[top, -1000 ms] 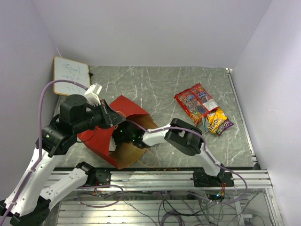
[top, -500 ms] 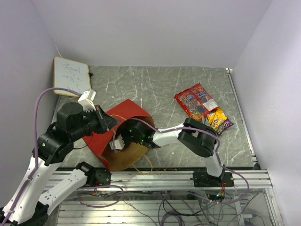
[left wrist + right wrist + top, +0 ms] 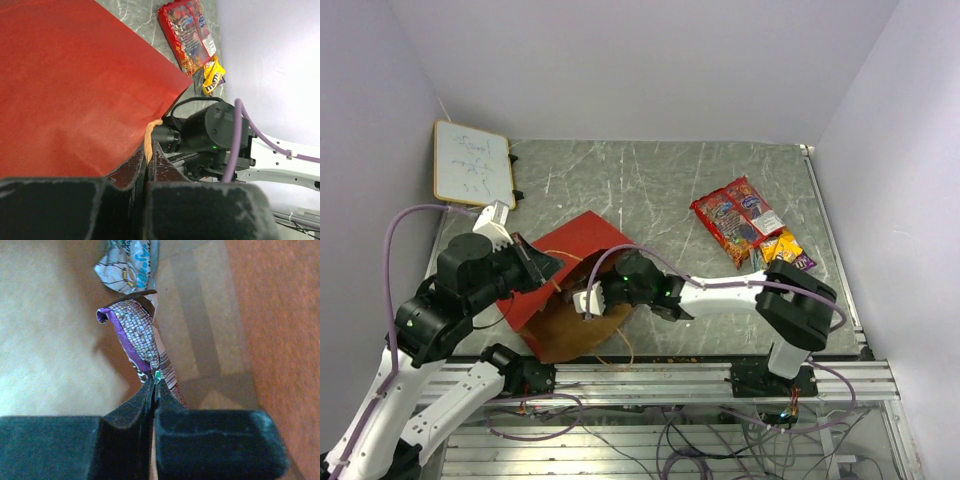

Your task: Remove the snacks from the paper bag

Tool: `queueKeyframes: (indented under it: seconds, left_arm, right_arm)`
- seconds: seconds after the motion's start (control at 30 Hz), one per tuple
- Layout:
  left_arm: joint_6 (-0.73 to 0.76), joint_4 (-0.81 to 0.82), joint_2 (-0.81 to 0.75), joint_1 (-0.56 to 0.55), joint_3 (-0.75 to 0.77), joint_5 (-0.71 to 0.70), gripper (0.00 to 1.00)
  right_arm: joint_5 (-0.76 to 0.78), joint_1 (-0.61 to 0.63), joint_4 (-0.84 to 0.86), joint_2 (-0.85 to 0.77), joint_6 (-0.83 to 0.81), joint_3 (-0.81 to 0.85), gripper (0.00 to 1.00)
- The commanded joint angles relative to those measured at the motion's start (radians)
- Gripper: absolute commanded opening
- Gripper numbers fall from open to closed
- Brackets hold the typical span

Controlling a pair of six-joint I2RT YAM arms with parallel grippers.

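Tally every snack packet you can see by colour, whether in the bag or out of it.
red packets: 2
yellow packet: 1
purple packets: 2
silvery-blue packets: 2
Total: 7

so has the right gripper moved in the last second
yes, the right gripper has drawn back to the right, toward the red packets lying on the table

Bright, even light in the top view, sharp throughout; soft shadows on the grey marbled counter [image 3: 650, 190] beside the red paper shopping bag [image 3: 575, 238]. Blurred black fingers [image 3: 70, 210] along the bottom of both wrist views; warm, dimmer around the crumpled purple glossy packet [image 3: 134, 335], shadowed at lower left.
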Motion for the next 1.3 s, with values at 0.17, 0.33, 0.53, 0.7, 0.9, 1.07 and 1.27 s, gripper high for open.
queueKeyframes:
  seconds: [0.17, 0.33, 0.53, 0.7, 0.9, 1.07, 1.27]
  left_arm:
    - [-0.018, 0.060, 0.031, -0.007, 0.000, -0.072, 0.07]
    - [-0.002, 0.061, 0.069, -0.008, 0.026, -0.068, 0.07]
    - [-0.009, 0.077, 0.069, -0.007, 0.007, -0.075, 0.07]
    - [0.007, 0.086, 0.094, -0.007, 0.017, -0.075, 0.07]
    - [0.042, 0.060, 0.134, -0.007, 0.058, -0.080, 0.07]
    - [0.055, 0.053, 0.136, -0.007, 0.065, -0.086, 0.07]
    - [0.082, 0.051, 0.146, -0.008, 0.071, -0.069, 0.07]
  right_arm:
    - [0.007, 0.005, -0.132, -0.264, 0.135, -0.127, 0.00]
    - [0.046, 0.005, -0.217, -0.453, 0.313, -0.193, 0.00]
    - [0.178, 0.005, -0.425, -0.650, 0.465, -0.173, 0.00]
    - [0.299, 0.005, -0.631, -0.767, 0.562, -0.131, 0.00]
    - [0.580, 0.005, -0.777, -0.888, 0.773, -0.086, 0.00]
    - [0.867, 0.003, -0.881, -0.908, 0.976, -0.026, 0.00]
    - [1.156, -0.029, -0.965, -0.855, 1.178, 0.030, 0.00]
